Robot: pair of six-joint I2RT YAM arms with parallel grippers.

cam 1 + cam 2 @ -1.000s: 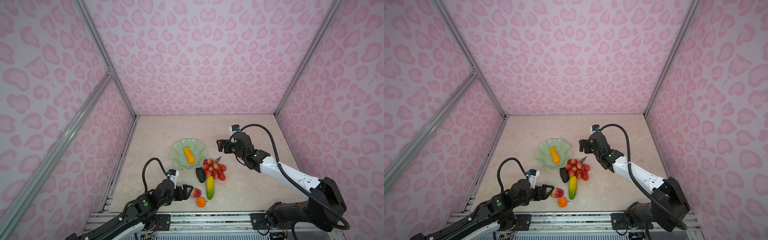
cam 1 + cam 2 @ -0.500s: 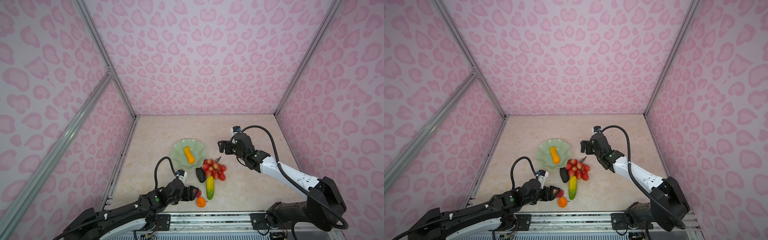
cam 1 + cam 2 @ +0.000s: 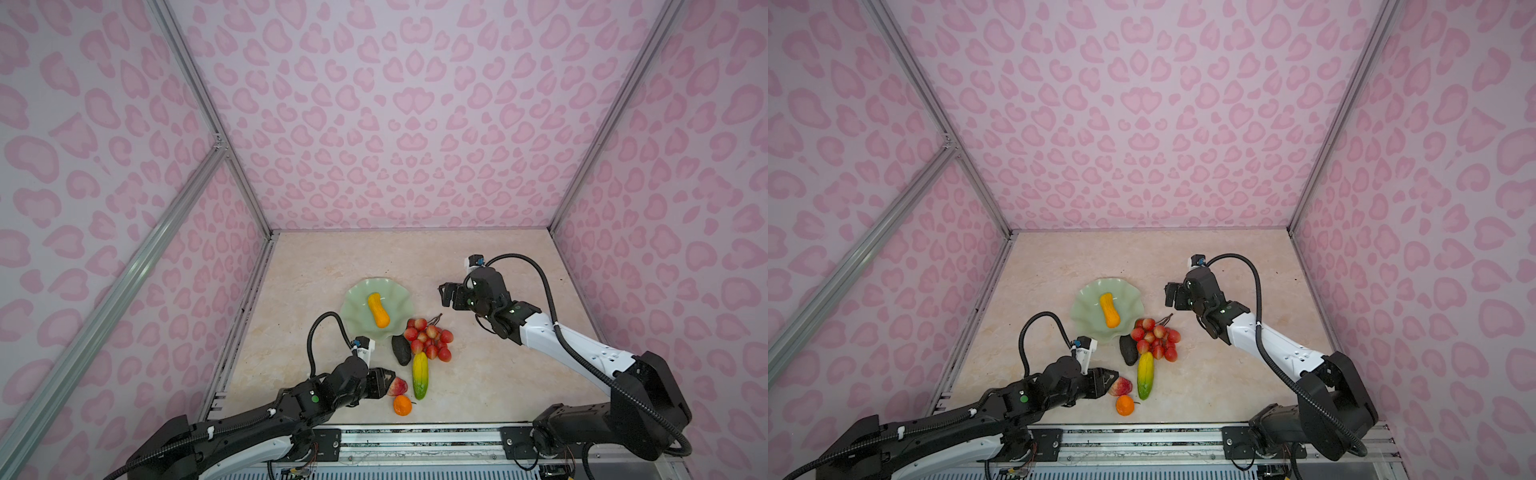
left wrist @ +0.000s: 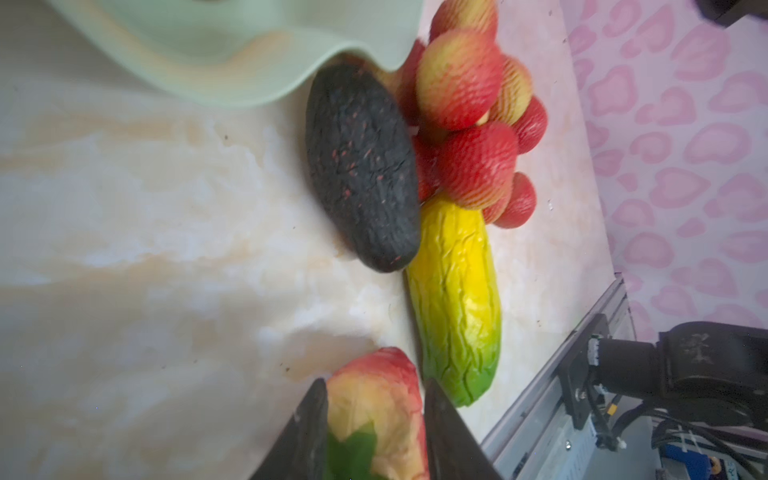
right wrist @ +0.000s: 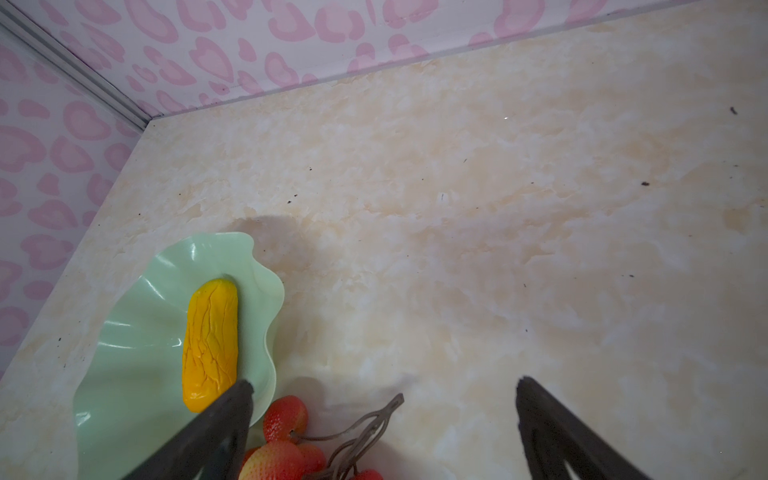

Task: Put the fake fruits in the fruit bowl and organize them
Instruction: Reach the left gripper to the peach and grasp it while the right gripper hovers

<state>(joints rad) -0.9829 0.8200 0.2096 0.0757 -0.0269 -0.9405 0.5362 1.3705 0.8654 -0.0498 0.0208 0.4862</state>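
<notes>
Top views. The fruit bowl (image 3: 357, 297) sits mid-bench (image 3: 478, 374) and holds one piece only, the orange-yellow gourd (image 3: 378, 309), lying near its centre; same in the paired view: fruit bowl (image 3: 1088, 301), gourd (image 3: 1110, 309). The other five fruits lie on the bench on the near side of the bowl. The blackish avocado (image 3: 401, 350) touches the bowl's near rim. The red berry cluster (image 3: 428, 338) lies just beside it, its dark stem pointing toward the right arm. The yellow-green oblong (image 3: 419, 376) runs from the cluster toward the front rail. The small orange (image 3: 402, 405) is nearest the rail. The strawberry (image 3: 397, 386) lies between the oblong and the left gripper (image 3: 388, 380), whose tips are at the fruit. The right gripper (image 3: 446, 293) hangs over bare bench beside the bowl, apart from all fruit.

Left wrist view. The two dark fingers (image 4: 309, 432) of the left gripper flank the strawberry (image 4: 378, 407), one on each side, narrowed against its skin; grasping it, fruit apparently on the bench. Beyond: oblong (image 4: 457, 307), avocado (image 4: 365, 166) tucked under the bowl rim (image 4: 232, 62), berry cluster (image 4: 469, 124).

Right wrist view. Right gripper (image 5: 384, 388) spread wide, holding nothing, with bare bench between the fingers (image 5: 548, 419). Bowl (image 5: 137, 353) with the gourd (image 5: 211, 340) in it to one side; berry cluster (image 5: 286, 440) and stem just beside the bowl's edge.
</notes>
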